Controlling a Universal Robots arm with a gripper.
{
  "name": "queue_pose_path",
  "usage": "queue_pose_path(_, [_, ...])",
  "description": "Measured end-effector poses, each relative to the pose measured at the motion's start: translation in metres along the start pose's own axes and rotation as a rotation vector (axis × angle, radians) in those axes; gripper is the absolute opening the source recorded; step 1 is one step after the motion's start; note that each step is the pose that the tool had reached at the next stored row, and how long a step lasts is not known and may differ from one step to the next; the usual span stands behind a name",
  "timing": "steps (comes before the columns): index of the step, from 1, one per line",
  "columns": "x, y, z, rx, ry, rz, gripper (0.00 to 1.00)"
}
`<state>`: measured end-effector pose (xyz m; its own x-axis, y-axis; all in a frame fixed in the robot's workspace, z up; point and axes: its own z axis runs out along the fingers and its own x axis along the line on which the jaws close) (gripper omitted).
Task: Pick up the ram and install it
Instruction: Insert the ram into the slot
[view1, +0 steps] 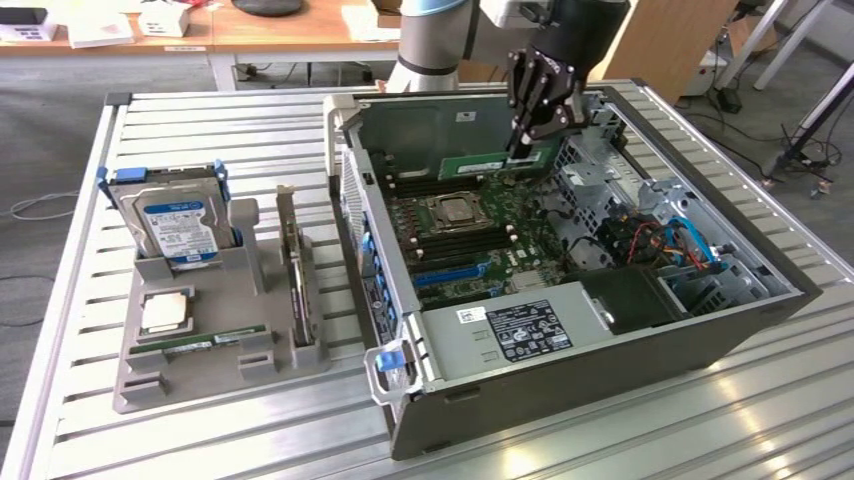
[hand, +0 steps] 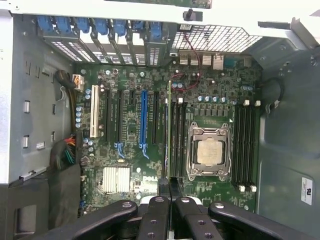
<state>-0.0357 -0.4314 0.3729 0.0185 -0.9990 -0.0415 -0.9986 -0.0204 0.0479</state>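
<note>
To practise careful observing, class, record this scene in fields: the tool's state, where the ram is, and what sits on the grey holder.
tool: shut on the ram
ram position: over the motherboard, beside the socketed processor, inside the open computer case
grey holder: hard drive, loose processor, second memory stick, expansion card

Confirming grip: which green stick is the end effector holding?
The ram over the motherboard, clamped in the end effector; the other stick lies in the grey tray.
</note>
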Motion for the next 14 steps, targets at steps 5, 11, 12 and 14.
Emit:
queue_pose_path(5, [0.0,-0.0002,0.0041,0.0001,-0.0001,0.0,0.12])
queue_pose_path(11, [0.0,-0.0004,0.0084,0.0,0.0,0.0,0.12])
queue_pose_path(12, [0.0,-0.0004,0.0094,0.0001,-0.0001,0.0,0.12])
queue_pose_path(14, [0.0,-0.0005,0.0113,0.0,0.0,0.0,0.12])
